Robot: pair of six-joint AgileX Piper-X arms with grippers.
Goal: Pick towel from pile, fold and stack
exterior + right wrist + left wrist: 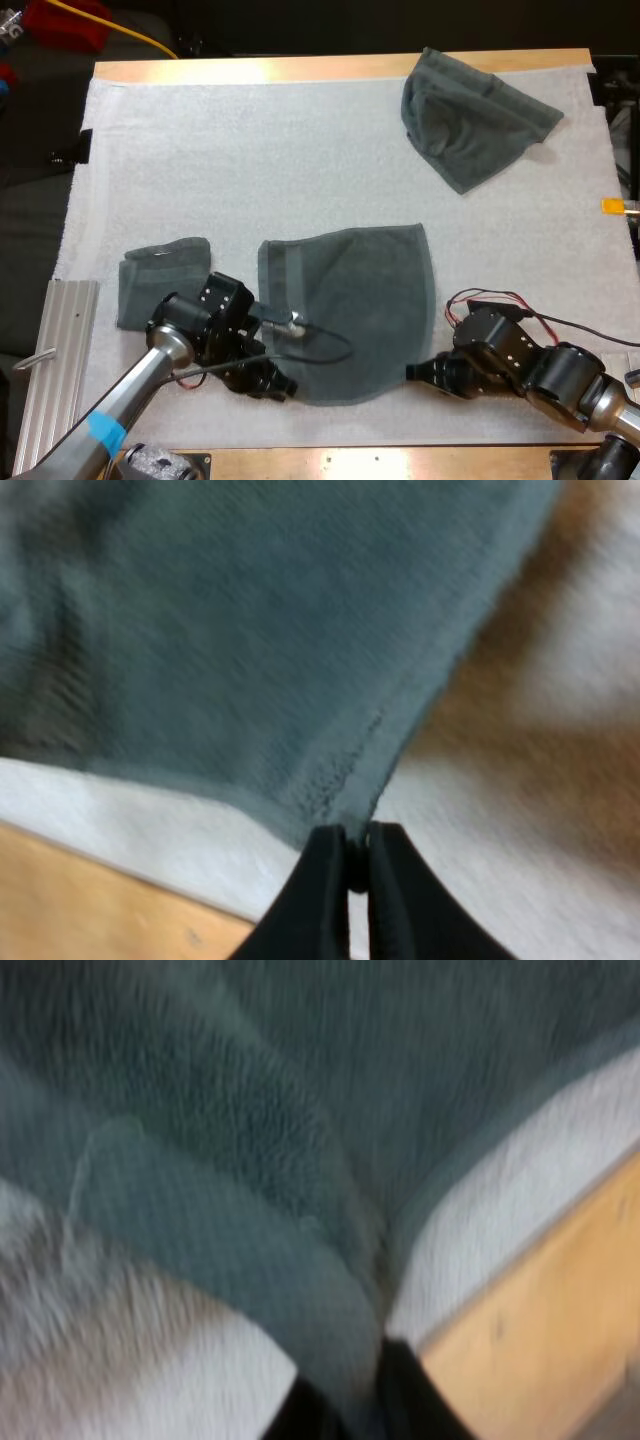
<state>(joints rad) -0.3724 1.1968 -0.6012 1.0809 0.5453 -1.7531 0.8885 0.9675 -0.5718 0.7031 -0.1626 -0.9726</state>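
Observation:
A dark grey-green towel (350, 310) lies spread on the white mat (250, 160) in the near middle. My left gripper (282, 384) is at its near left corner, and in the left wrist view the fingers (405, 1400) pinch the towel's edge (330, 1310). My right gripper (414, 372) is at the near right corner, its fingertips (330, 870) shut on the towel's corner (340, 780). A crumpled towel (470, 120) lies at the far right. A folded towel (160, 280) sits left of my left arm.
A ribbed metal rail (55, 360) lies off the mat at the near left. The wooden table edge (330, 462) runs a little nearer me than both grippers.

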